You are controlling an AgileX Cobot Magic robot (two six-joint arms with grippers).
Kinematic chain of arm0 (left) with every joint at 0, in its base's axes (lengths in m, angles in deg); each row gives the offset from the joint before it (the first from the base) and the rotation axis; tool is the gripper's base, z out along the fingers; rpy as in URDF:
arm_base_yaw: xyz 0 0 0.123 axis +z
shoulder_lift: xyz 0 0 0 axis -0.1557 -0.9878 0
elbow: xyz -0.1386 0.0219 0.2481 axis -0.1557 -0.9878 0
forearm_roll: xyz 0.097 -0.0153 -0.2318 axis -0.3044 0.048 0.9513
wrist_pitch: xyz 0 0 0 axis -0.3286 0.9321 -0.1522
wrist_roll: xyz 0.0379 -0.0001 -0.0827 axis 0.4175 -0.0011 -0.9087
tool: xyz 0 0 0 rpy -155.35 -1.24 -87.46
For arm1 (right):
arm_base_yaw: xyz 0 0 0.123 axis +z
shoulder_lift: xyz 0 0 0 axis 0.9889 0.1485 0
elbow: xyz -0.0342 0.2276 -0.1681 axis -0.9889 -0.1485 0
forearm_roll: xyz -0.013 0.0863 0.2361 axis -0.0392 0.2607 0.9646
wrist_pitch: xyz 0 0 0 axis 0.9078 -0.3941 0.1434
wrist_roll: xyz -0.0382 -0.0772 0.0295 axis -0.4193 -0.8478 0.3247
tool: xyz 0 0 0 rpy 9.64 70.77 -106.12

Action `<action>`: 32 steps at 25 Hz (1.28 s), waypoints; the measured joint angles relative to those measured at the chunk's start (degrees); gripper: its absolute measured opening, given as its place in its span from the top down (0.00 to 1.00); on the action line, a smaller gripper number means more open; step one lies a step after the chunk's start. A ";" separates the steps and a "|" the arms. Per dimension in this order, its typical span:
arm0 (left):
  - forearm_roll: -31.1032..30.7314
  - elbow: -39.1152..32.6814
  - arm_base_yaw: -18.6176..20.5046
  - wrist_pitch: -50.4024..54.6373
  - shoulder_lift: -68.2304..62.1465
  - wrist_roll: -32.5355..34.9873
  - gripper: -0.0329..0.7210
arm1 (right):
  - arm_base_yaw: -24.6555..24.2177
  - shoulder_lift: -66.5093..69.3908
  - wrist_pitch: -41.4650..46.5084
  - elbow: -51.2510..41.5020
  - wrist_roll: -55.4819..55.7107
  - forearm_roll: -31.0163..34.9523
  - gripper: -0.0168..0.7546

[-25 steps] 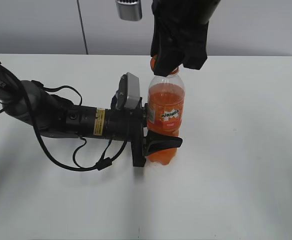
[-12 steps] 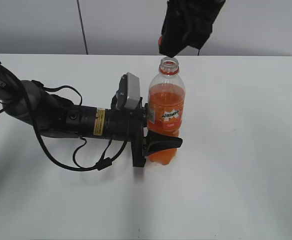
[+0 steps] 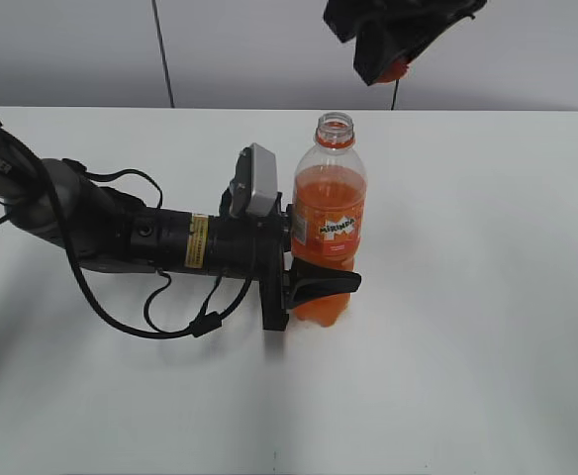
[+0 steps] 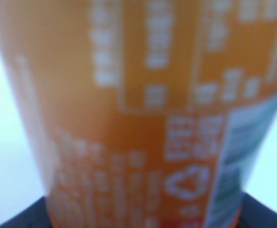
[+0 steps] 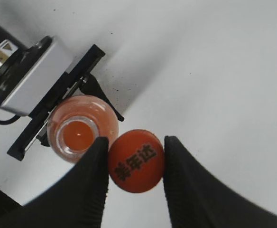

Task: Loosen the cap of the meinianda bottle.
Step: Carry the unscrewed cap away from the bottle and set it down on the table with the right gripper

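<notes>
The meinianda bottle [image 3: 329, 223] stands upright on the white table with its mouth [image 3: 335, 126] uncovered. My left gripper [image 3: 309, 287] lies sideways and is shut on the bottle's lower body. In the left wrist view the orange label [image 4: 129, 118] fills the picture, blurred. High above and to the right, my right gripper [image 3: 396, 61] is shut on the cap [image 3: 398, 69]. In the right wrist view the orange cap [image 5: 136, 160] with dark characters sits pinched between the two black fingers [image 5: 88, 185]. The open bottle mouth [image 5: 77, 134] shows below, to the left of the cap.
The left arm [image 3: 121, 237] with its cables stretches across the left half of the white table [image 3: 487, 317]. A grey wall [image 3: 71, 49] lies behind the table.
The right gripper has lifted off the bottle neck with the cap and moved up and to the right. The bottle mouth now stands open. The left arm and bottle have stayed still.
</notes>
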State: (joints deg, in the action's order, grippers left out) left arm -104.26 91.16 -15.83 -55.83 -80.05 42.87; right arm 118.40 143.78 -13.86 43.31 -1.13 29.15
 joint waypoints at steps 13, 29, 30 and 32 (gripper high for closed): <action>0.48 0.00 0.00 0.04 0.00 0.00 0.44 | -16.59 0.00 0.05 -0.24 10.56 -0.09 0.63; 0.97 0.00 0.00 0.04 0.00 -0.11 0.44 | -39.02 -0.04 -21.22 -27.89 0.73 15.41 0.63; 1.04 0.00 0.00 0.04 0.00 -0.11 0.44 | -39.55 0.01 -22.07 -29.28 -0.95 16.54 0.63; 1.24 0.00 0.00 0.06 0.00 -0.17 0.44 | -39.98 1.25 -22.93 -30.78 -3.01 17.87 0.63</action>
State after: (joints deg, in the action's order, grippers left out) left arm -103.02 91.16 -15.83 -55.77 -80.05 42.70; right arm 78.42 145.03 -36.80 12.53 -4.14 47.02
